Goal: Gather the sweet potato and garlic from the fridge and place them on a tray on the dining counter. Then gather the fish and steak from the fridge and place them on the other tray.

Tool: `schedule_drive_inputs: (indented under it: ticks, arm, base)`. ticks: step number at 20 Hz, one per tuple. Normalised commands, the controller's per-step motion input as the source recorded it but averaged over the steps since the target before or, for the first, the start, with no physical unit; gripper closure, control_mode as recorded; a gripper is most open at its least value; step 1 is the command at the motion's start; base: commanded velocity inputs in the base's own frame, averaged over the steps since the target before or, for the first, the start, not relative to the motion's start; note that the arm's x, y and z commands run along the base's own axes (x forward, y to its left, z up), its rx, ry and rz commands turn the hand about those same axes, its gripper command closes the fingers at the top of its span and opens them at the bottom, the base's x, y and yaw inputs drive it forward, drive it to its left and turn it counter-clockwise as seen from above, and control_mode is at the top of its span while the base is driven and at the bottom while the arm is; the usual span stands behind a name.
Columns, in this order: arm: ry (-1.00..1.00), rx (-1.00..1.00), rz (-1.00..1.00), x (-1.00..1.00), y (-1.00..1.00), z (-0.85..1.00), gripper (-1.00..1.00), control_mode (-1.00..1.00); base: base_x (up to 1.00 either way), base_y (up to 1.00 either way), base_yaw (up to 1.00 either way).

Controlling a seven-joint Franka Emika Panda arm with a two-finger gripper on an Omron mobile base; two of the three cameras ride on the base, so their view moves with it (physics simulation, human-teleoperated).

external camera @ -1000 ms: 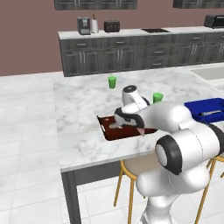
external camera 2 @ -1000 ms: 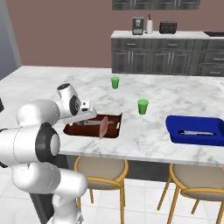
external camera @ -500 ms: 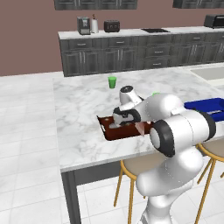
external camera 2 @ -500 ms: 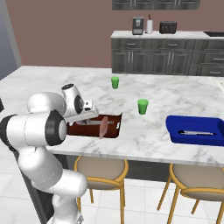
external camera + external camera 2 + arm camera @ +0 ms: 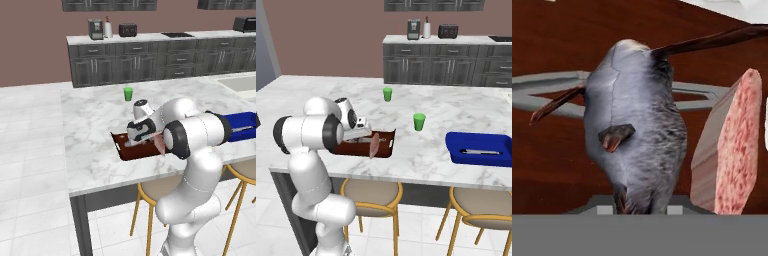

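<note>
Directly below the gripper [image 5: 641, 207] lies the dark reddish-brown rimmed tray [image 5: 557, 165]. Its fingers are clamped on the slim silvery-grey fish [image 5: 634, 135], long axis running away from the fingertips toward the tray floor. The pinkish-red steak slab [image 5: 734, 150] stands just beside it.

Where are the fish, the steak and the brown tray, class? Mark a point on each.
fish [image 5: 634, 145], hand view, middle of its grey body
steak [image 5: 734, 150], hand view, its marbled pink face
brown tray [image 5: 390, 140], right base view, its right-hand rim
</note>
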Motion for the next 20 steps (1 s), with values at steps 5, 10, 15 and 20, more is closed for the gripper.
schedule_drive_inputs:
  ticks: [5,10,15,20]
  arm:
    - [0.05,0.0,-0.02,0.29,0.08,-0.19,1.0,-1.0]
    - [0.0,0.0,-0.01,0.02,0.01,-0.12,1.0,-1.0]
    - [-0.1,0.0,-0.02,-0.51,0.0,-0.08,1.0,-1.0]
    - [-0.05,0.0,-0.03,-0.39,0.0,-0.12,1.0,-1.0]
  base:
    - [0.0,0.0,0.0]
    - [0.0,0.0,0.0]
    - [0.0,0.0,0.0]
    - [0.0,0.0,0.0]
